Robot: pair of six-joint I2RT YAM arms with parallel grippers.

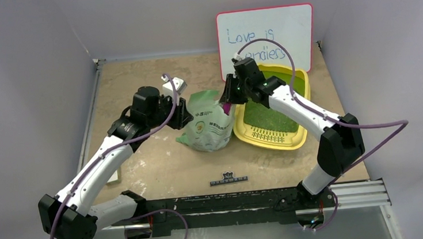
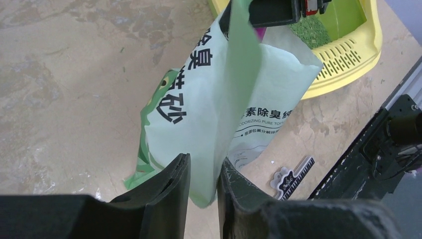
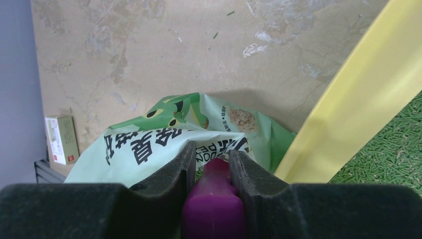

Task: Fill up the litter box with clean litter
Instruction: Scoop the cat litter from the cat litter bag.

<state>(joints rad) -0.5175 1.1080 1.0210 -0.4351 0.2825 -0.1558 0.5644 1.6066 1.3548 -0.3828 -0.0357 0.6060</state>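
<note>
The yellow litter box (image 1: 270, 144) lies at the right, with green clean litter (image 1: 269, 117) spread in it. A pale green printed bag (image 1: 210, 125) stands left of it. My left gripper (image 1: 184, 111) is at the bag's left edge. In the left wrist view its jaws (image 2: 204, 169) stand apart, and the bag's (image 2: 219, 99) thin edge hangs loosely between them. My right gripper (image 1: 231, 94) is over the bag's mouth, shut on a magenta scoop handle (image 3: 213, 199). The scoop's bowl is hidden inside the bag (image 3: 149, 144). The box rim (image 3: 348, 109) and litter (image 3: 393, 154) are just to the right.
A white red-framed board (image 1: 265, 34) leans against the back wall behind the box. A black keyboard-patterned strip (image 1: 229, 180) lies near the front edge. A small carton (image 3: 62, 139) lies at the table's left edge. A black rail runs along the front.
</note>
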